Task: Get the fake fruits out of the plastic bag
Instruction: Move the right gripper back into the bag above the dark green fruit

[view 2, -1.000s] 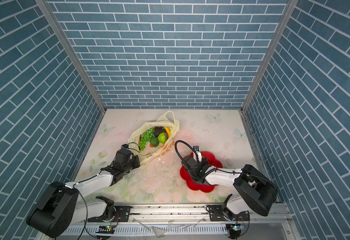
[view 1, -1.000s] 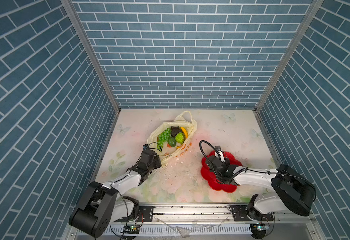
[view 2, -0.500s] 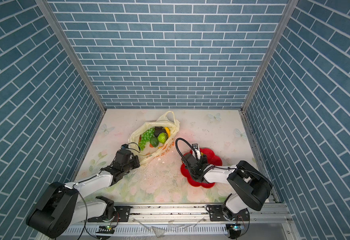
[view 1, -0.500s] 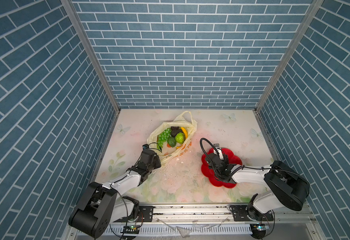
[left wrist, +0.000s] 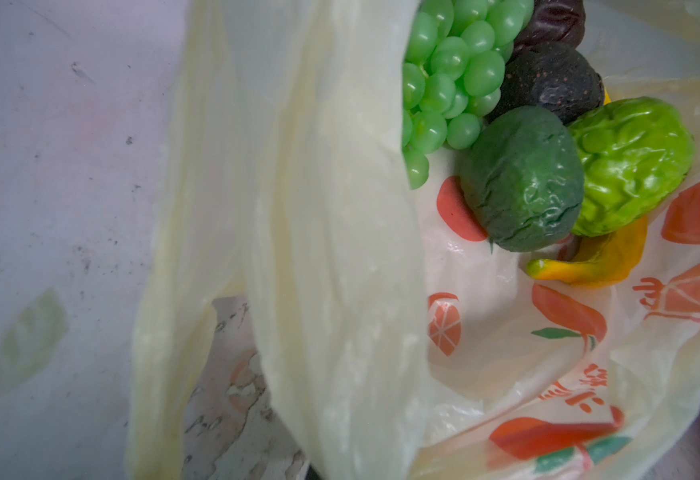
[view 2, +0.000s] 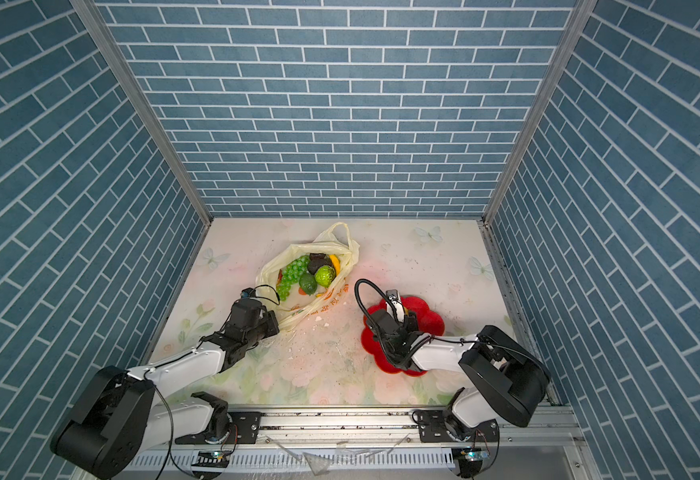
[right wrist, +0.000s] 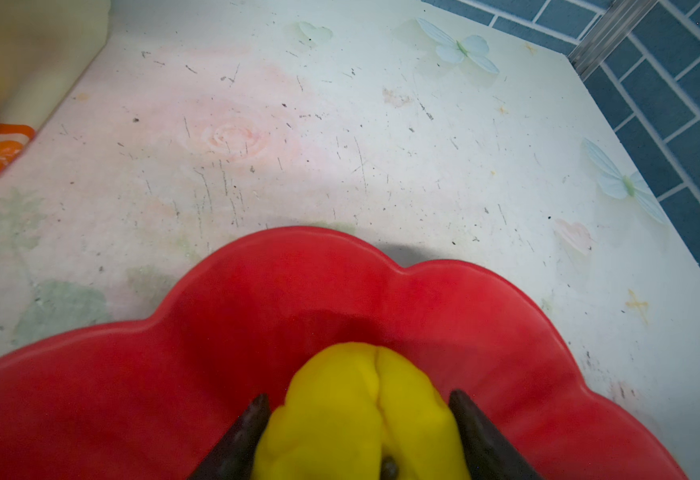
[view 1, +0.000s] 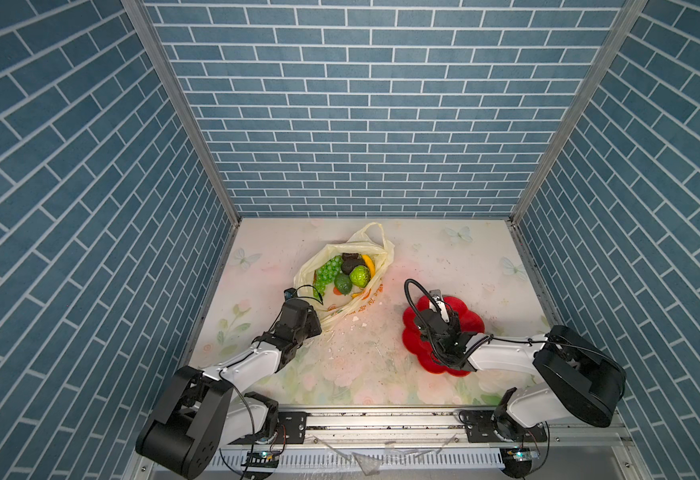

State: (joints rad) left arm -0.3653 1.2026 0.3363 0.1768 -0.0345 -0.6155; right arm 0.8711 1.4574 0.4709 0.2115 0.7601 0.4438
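Observation:
The plastic bag [view 1: 375,249] [view 2: 342,245] lies open at the back middle of the table. Inside it are fake fruits: a green grape bunch [view 1: 328,270] [left wrist: 448,83], a dark green round one [view 1: 343,284] [left wrist: 522,183], a light green bumpy one [left wrist: 630,166], a dark brown one [left wrist: 551,83] and a banana [left wrist: 597,257]. My left gripper [view 1: 315,322] [view 2: 275,322] is shut on the bag's near edge, its jaws hidden by plastic. My right gripper [right wrist: 358,415] stands open over the red plate [view 1: 468,316] [right wrist: 132,374], its dark fingers close beside a yellow lump [right wrist: 364,386] resting in the plate.
Blue brick walls enclose the floral table [view 1: 443,253] on three sides. Small white crumbs [view 1: 354,320] lie between the bag and the plate. The metal rail [view 1: 381,415] runs along the front edge.
The right gripper's jaws have widened around the yellow lump above the plate, and its arm has shifted slightly. The left arm and the bag have stayed put.

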